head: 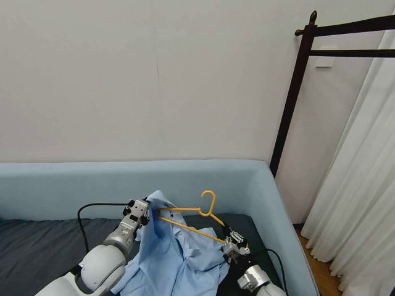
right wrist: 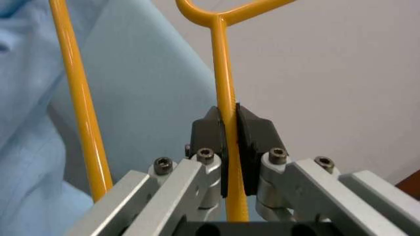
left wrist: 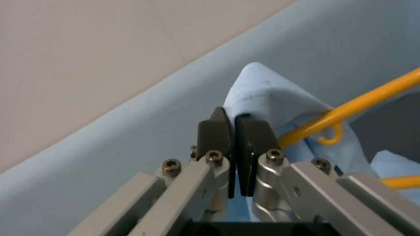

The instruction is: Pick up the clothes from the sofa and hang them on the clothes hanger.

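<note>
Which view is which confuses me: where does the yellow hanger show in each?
Head view: hanger low centre, between left gripper and right gripper.
Left wrist view: its bar crosses beside the left gripper, which pinches the blue shirt.
Right wrist view: its shoulder bar runs up the middle, clamped by the right gripper.
Shared landmark: the blue shirt.

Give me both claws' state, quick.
Left claw: shut on the blue shirt.
Right claw: shut on the yellow hanger.
</note>
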Motion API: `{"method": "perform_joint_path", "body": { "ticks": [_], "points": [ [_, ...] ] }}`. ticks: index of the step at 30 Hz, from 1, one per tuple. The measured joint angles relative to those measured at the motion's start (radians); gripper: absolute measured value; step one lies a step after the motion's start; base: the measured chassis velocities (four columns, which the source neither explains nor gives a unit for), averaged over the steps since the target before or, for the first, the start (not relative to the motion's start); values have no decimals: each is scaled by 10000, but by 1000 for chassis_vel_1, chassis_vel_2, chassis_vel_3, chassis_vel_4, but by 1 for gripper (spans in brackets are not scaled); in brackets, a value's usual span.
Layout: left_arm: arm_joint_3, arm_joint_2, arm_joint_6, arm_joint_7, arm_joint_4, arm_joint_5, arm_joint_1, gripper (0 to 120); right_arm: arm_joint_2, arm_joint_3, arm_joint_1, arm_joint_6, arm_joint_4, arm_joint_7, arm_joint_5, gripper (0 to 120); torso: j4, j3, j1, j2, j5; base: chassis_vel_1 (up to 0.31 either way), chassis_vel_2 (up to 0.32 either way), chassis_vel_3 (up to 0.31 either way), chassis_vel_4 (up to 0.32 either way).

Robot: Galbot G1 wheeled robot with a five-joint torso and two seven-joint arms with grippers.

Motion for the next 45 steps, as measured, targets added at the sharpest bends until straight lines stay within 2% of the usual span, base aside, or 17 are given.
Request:
{"method": "perform_joint_path", "body": {
  "ticks": [5,10,15,23,38,42,45],
  "points": [
    [1040,-401,229,-231,447,-258,-1087,0,157,-53,262,-78,-185,3,-40,4,-6,1,1,0,1,0,0,0,0],
    [1509,-640,435,-471,466,-522,-1460,0,278,-68,809,-185,-773,0,-42,4,-4,1,2,-1,2,0,0,0,0],
    [1543,-945,550,-791,205,-570,-1339,0,388,-163,1718,-715,-1305,140,313,4,-1,0,2,-2,-1,0,0,0,0],
    [1607,-1307,580,-1132,-57,-578,-1156,0,347,-529,2208,-890,-1518,157,170,4,-2,0,2,-1,1,0,0,0,0],
    [2707,-2527,668,-1637,1225,97,-1863,0,522,-958,2243,-1567,-1089,-94,36,4,-3,0,2,-1,1,0,0,0,0],
    [2831,-2866,772,-1821,1289,219,-1979,0,508,-1029,2334,-1685,-1177,-154,208,4,-4,0,2,-1,1,0,0,0,0],
    [2957,-2770,928,-1867,1041,217,-1985,0,521,-1026,2490,-1728,-1363,-139,569,4,-7,0,0,-1,1,0,0,0,0]
  ]
}}
